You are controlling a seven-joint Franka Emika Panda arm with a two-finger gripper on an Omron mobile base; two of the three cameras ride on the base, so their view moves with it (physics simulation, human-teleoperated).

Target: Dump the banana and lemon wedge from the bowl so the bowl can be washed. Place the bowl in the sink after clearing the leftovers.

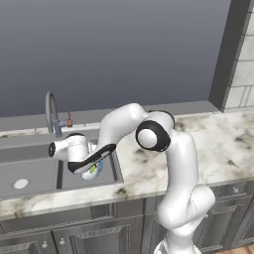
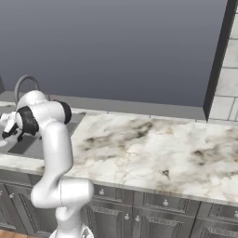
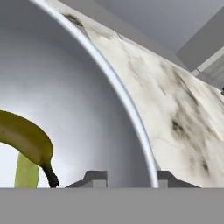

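Note:
The pale blue-white bowl (image 3: 87,109) looms close in the hand view, its glossy inside facing the camera. My gripper (image 3: 131,178) is shut on the bowl, one fingertip inside the rim and one outside. A yellow banana (image 3: 26,135) and a greenish lemon wedge (image 3: 26,171) lie in the bowl at the lower left. From the left base view the bowl (image 1: 94,170) hangs tilted over the right basin of the grey sink (image 1: 30,168), partly hidden by my forearm. The arched faucet (image 1: 51,111) stands behind it.
Marble counter (image 1: 213,149) stretches to the right of the sink, up to a tiled wall (image 1: 243,74). The sink's left basin has a round pale drain (image 1: 21,184). In the right base view the faucet (image 2: 25,81) and the sink (image 2: 25,145) lie at the far left.

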